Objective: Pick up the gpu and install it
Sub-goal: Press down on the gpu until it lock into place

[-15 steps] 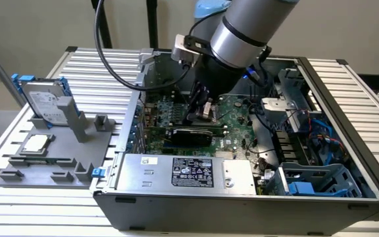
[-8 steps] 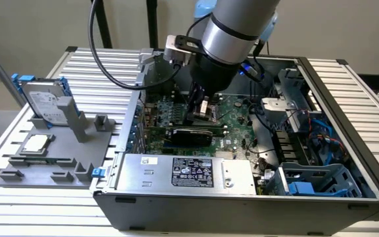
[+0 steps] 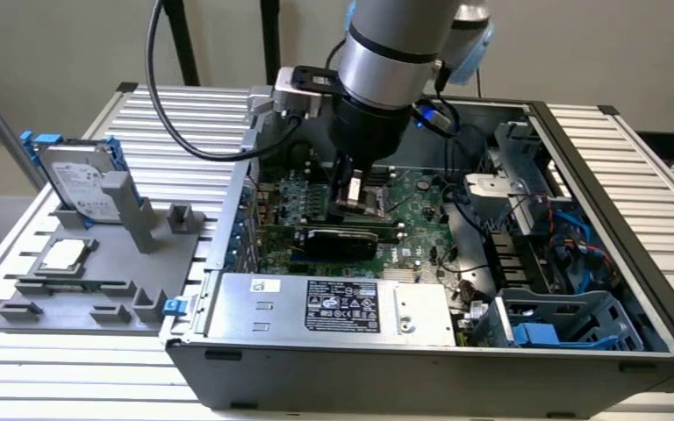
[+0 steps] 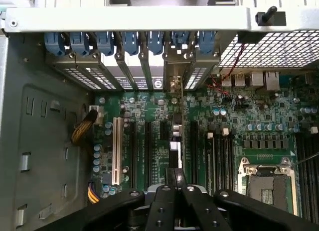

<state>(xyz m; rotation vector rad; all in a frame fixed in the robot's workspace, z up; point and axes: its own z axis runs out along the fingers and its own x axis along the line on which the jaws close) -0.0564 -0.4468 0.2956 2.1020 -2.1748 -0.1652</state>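
Observation:
The gpu (image 3: 337,239) stands on edge across the green motherboard (image 3: 413,189) inside the open computer case, black face toward the front. From the wrist it is a thin edge-on strip (image 4: 175,141) in line with an expansion slot, its silver bracket (image 4: 174,84) against the case's rear openings. My gripper (image 3: 349,217) hangs straight down over the card's top edge. In the wrist view the gripper (image 4: 176,172) has its black fingers (image 4: 169,178) drawn close together on the near end of that edge. The lower edge of the card and the slot under it are hidden.
A white slot (image 4: 117,151) and black slots flank the card; the CPU socket (image 4: 266,183) lies beside them. Blue latches (image 4: 129,42) line the rear. The power supply (image 3: 337,307) fills the case front. Outside, a grey fixture (image 3: 91,272) holds a blue-framed hard drive (image 3: 80,180).

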